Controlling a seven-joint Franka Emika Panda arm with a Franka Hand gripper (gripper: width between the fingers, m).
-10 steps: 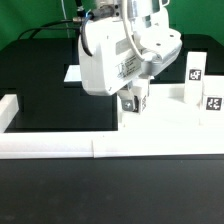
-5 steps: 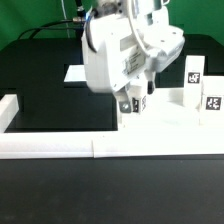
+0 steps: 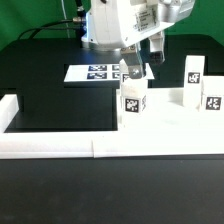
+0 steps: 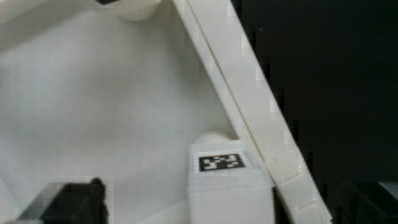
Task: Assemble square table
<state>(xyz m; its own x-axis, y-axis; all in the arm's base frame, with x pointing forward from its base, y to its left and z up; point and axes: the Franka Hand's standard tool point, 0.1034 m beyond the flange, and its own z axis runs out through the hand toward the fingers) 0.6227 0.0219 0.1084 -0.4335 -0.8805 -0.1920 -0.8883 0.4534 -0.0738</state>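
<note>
The white square plate [image 3: 170, 118] lies at the exterior view's right and fills most of the wrist view [image 4: 107, 110]. One white tagged leg [image 3: 132, 103] stands upright at the plate's near left corner; it also shows in the wrist view [image 4: 222, 175]. Two more tagged legs [image 3: 193, 70] [image 3: 212, 100] stand at the far right. My gripper [image 3: 137, 72] hangs just above the first leg, open and empty. In the wrist view two dark fingers show beside the leg, apart from it.
White border rails run along the front [image 3: 60, 148] and the left [image 3: 10, 110] of the black table; one rail crosses the wrist view [image 4: 240, 90]. The marker board [image 3: 95, 73] lies at the back, left of the gripper.
The gripper has let go of the leg and risen, leaving it upright on the plate. The arm moved up, uncovering the marker board.
</note>
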